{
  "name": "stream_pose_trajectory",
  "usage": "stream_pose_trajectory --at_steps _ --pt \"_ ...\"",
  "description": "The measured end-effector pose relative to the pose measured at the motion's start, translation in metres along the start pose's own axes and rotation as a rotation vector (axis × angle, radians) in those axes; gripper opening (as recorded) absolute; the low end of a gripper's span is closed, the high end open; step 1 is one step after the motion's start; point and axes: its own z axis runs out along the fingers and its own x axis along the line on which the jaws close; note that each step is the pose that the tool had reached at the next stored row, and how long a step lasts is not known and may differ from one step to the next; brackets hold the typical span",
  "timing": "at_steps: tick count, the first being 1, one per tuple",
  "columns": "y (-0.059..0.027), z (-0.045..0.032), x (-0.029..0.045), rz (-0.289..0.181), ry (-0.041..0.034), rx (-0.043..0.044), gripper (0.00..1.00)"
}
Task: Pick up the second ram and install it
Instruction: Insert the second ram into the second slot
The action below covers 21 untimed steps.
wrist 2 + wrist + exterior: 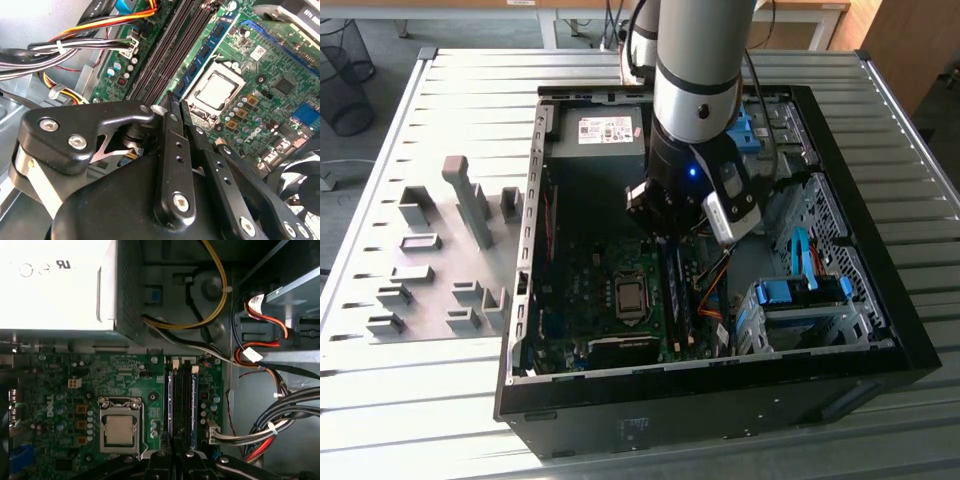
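From my remote station I saw the arm reaching down into the open computer case, which lay flat on the slatted metal counter. The pincer hung over the memory slots near the middle of the motherboard. The second ram stood in the slot nearest the CPU socket, its blue edge and row of black chips showing in the second wrist view. In the first wrist view it was a thin blue line just beside the socket. The pincer sat right at one end of that stick, and I could not tell whether it was clamped on it or just over it. A bundle of black, yellow and orange cables ran along the far side of the slots from the socket. The pale power supply sat at the far end of the case. Grey holders stood on the counter towards the exterior view's left.
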Motion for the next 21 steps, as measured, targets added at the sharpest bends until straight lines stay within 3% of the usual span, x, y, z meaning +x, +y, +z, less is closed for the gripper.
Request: stream_pose_trajectory --at_steps 21 --pt "-0.0027 0.0210 -0.0030 0.028 0.0003 -0.0003 0.13"
